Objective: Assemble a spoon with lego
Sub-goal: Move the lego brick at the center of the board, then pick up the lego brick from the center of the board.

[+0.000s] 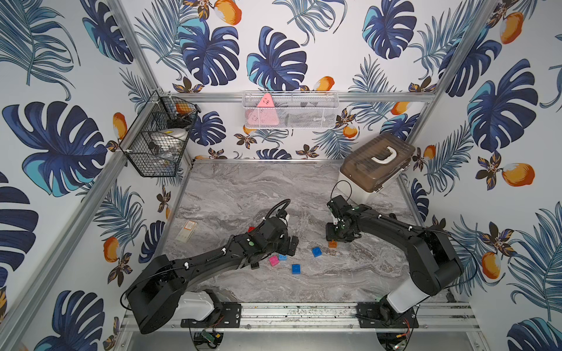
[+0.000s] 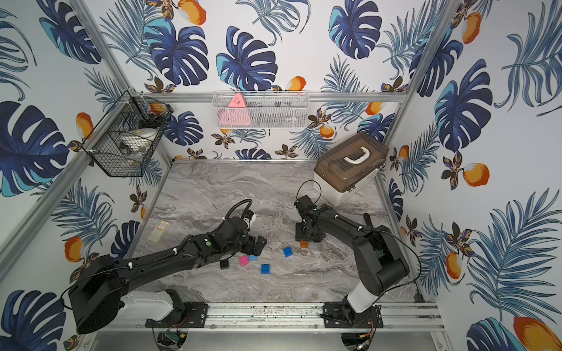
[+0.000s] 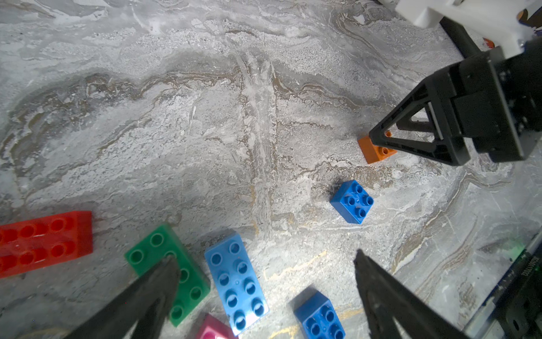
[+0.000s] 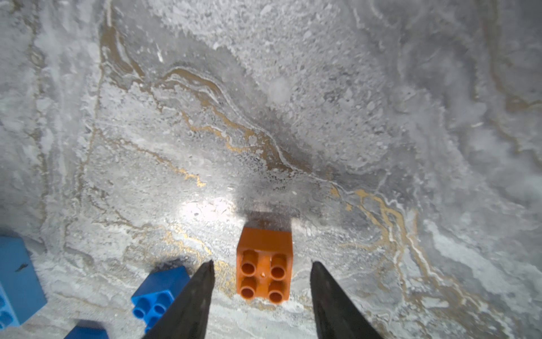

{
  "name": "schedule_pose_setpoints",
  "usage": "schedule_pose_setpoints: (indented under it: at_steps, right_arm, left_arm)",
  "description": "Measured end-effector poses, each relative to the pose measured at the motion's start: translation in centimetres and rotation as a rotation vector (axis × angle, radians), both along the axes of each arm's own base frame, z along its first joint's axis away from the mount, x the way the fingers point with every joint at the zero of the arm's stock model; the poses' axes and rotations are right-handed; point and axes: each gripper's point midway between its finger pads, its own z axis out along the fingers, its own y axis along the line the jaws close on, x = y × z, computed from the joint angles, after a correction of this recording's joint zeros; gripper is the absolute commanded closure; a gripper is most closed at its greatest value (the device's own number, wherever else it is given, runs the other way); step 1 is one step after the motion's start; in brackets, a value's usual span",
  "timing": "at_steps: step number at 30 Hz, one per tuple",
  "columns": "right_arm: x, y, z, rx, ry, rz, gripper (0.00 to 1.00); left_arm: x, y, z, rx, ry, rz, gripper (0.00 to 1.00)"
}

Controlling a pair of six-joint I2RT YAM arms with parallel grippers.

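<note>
Orange square brick (image 4: pixel 265 273) sits studs-up btw the fingers of the R gripper (image 4: pixel 261 262). There's a gap on both sides, so the fingers are parted w/ nothing gripped. L gripper (image 3: pixel 265 255) is spread wide & empty over the pile. Light-blue long brick (image 3: pixel 236 281) lies btw its fingers, green long brick (image 3: pixel 146 249) partly under one, red long brick (image 3: pixel 44 243) beyond that. Pink brick (image 3: pixel 212 328) & a blue square (image 3: pixel 319 317) lie near the same fingers. No spoon yet: all lego loose, nothing joined.

Risks, my read:
- R fingers closing off-centre could twist or skate the orange brick, since nothing pins it.
- Second blue square (image 4: pixel 159 290) lies just outside one R finger, so a sideways drift would knock it.
- L fingers dropping as they stand would land on the green brick, not around it.

Tabletop (image 1: pixel 243 188) is grey marble-look, smooth, prob. slippery. Room has leaf-and-fruit print walls. Lidded box w/ white handle (image 1: pixel 377 164) stands well beyond the R fingers. Black wire basket (image 1: pixel 158 136) & white mesh basket (image 1: pixel 289 109) hang on the walls.
</note>
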Motion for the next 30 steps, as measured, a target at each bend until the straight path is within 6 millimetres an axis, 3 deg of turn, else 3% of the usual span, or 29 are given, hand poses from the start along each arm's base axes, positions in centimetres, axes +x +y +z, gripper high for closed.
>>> schedule_pose_setpoints:
  at_steps: [7, 15, 23, 30]
  right_arm:
    - [0.3, -0.1, 2.4, -0.019, -0.051, 0.025, 0.41]
    - [-2.2, 3.4, 3.5, -0.016, -0.060, 0.169, 0.42]
    - [-5.2, 6.6, 1.2, -0.022, 0.010, 0.258, 0.42]
    - [-5.6, 7.3, -0.4, -0.045, 0.033, 0.277, 0.43]
  left_arm:
    - [-0.2, 0.2, 0.5, -0.014, -0.008, 0.002, 0.01]
    - [-1.1, 0.8, 0.1, -0.023, 0.012, 0.009, 0.01]
    - [-2.5, 2.2, -0.8, -0.010, 0.040, 0.019, 0.01]
    - [-3.0, 2.6, -1.0, -0.011, 0.052, 0.030, 0.01]
